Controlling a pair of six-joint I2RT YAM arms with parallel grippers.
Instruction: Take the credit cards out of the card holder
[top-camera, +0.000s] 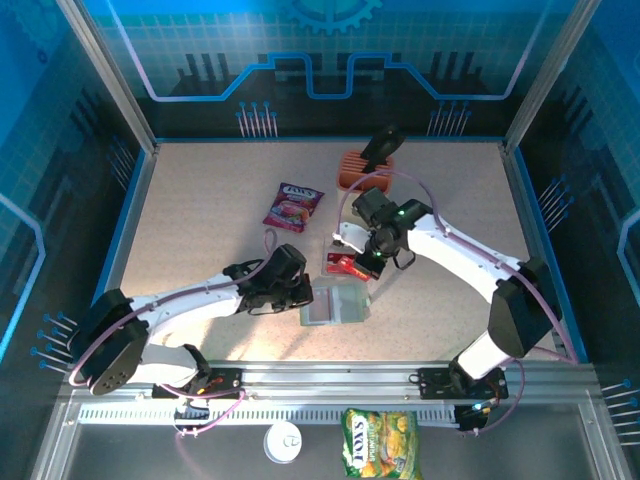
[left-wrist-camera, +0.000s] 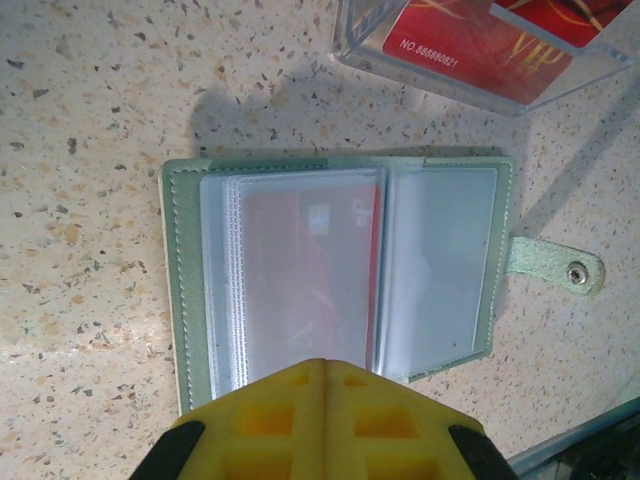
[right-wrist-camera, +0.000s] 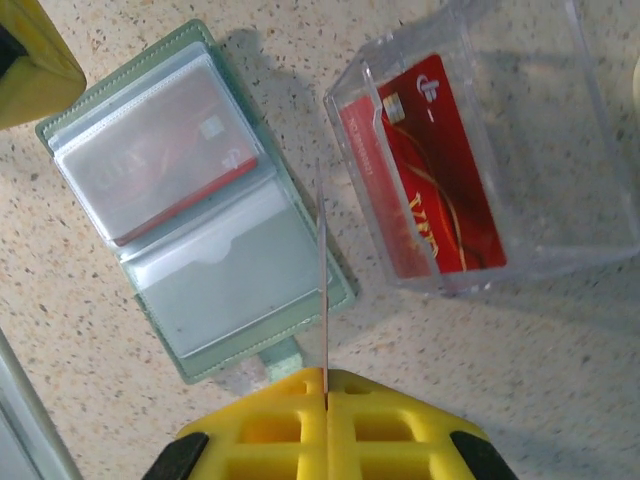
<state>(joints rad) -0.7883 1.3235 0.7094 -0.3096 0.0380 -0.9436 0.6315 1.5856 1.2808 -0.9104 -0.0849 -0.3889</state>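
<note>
The card holder (left-wrist-camera: 190, 280) lies open on the table, grey-green with clear sleeves; it also shows as the card holder (top-camera: 335, 303) and the card holder (right-wrist-camera: 300, 250). One red credit card (left-wrist-camera: 310, 270) sits inside a sleeve. My left gripper (left-wrist-camera: 325, 365) is shut, its tips over the holder's near edge, nothing between them. My right gripper (right-wrist-camera: 325, 372) is shut on a thin credit card (right-wrist-camera: 323, 270) seen edge-on, held upright between the holder and a clear box (right-wrist-camera: 560, 120). More red credit cards (right-wrist-camera: 440, 170) lie in that box. The right gripper (top-camera: 368, 262) hangs well above the table, by the clear box.
A purple-red snack packet (top-camera: 292, 207) lies left of centre. A peach slotted block (top-camera: 365, 168) stands at the back. The holder's snap tab (left-wrist-camera: 570, 270) sticks out sideways. A green snack bag (top-camera: 380, 445) and a white disc (top-camera: 284, 440) lie beyond the front rail.
</note>
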